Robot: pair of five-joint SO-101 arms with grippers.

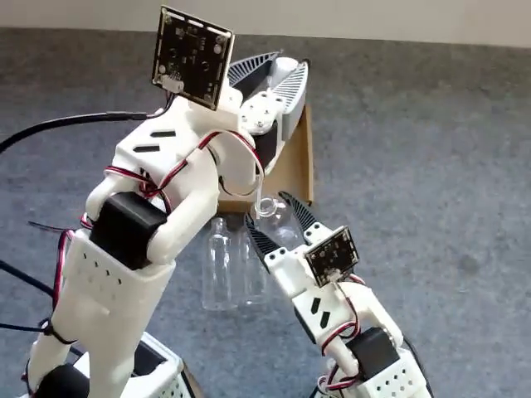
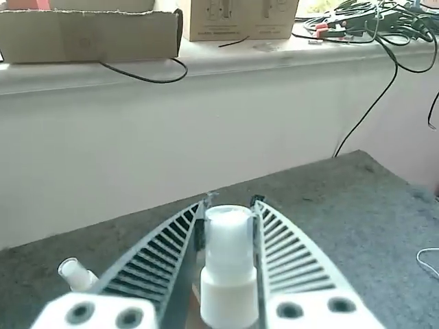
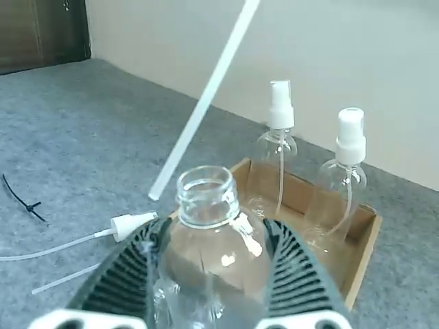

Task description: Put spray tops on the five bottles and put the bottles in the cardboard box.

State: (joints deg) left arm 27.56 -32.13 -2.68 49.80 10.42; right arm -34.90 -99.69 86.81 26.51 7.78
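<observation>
While both arms hang over the grey carpeted table point(image 1: 431, 149), I've got the big left arm point(image 1: 141, 215) reared up high and the right one low in front. The cardboard box point(image 3: 360, 233) lies on the table behind the right gripper, open side up. Two capped bottles point(image 3: 274, 161) stand upright in it side by side, sprayers pointing up. Two bare bottles point(image 1: 220, 265) sit on the table just beside the right arm, in front of the box.

Right gripper point(image 3: 216, 229) is clamped around a clear bottle point(image 3: 206, 205) at the shoulder, fingers nearly shut and pressed on both sides. The bottle's long axis is upright, open mouth facing straight up, no top on it.

Left gripper point(image 2: 231, 203) is raised up by the box's far end, pinched on a white spray top point(image 2: 228, 267). It's open just the width of the top, one finger touching each side. The top's long axis stands upright, across the fingers, narrow head up, wide collar down.

A thin white dip tube point(image 3: 199, 116) slants down across the right wrist view. Its lower end looks near the held bottle's neck and outside the mouth, though I can't judge depth there. One loose spray top point(image 3: 130, 223) lies on its side on the table near the box, tube trailing away. Little black cable tie point(image 3: 20, 202) lies further out.
</observation>
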